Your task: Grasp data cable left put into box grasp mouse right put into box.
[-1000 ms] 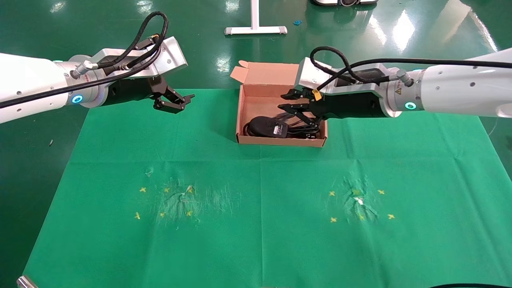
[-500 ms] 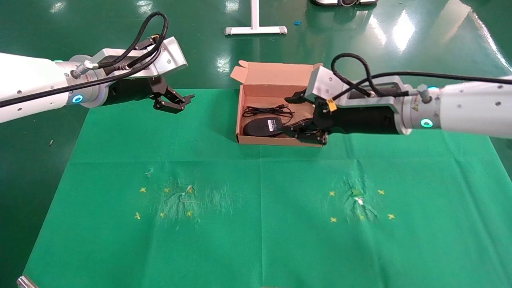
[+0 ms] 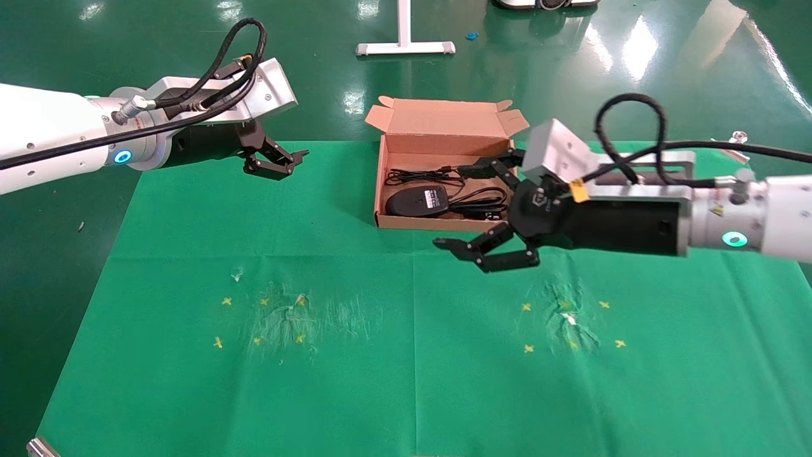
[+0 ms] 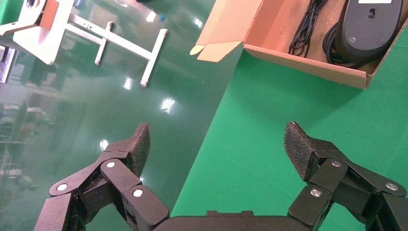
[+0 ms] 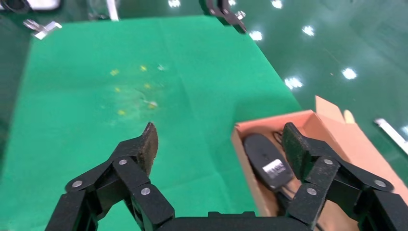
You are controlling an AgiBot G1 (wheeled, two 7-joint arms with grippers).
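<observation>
- Your right gripper (image 3: 472, 206) hangs with fingers spread wide and empty, over the box's (image 3: 444, 222) right front corner.
- Mouse (image 3: 417, 200) and cable (image 3: 422, 175) lie inside the box.
- Your left gripper (image 3: 279, 162) hovers well left of the box, fingers spread.

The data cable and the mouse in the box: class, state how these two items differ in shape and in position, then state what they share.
Shape: the mouse is a solid black oval with a white label facing up, while the data cable is a loose bundle of black cord. Position: in the head view the mouse lies by the near left wall of the box, while the data cable lies behind it, nearer the lid flap. Shared: both are black, rest inside the box, and neither is gripped.
</observation>
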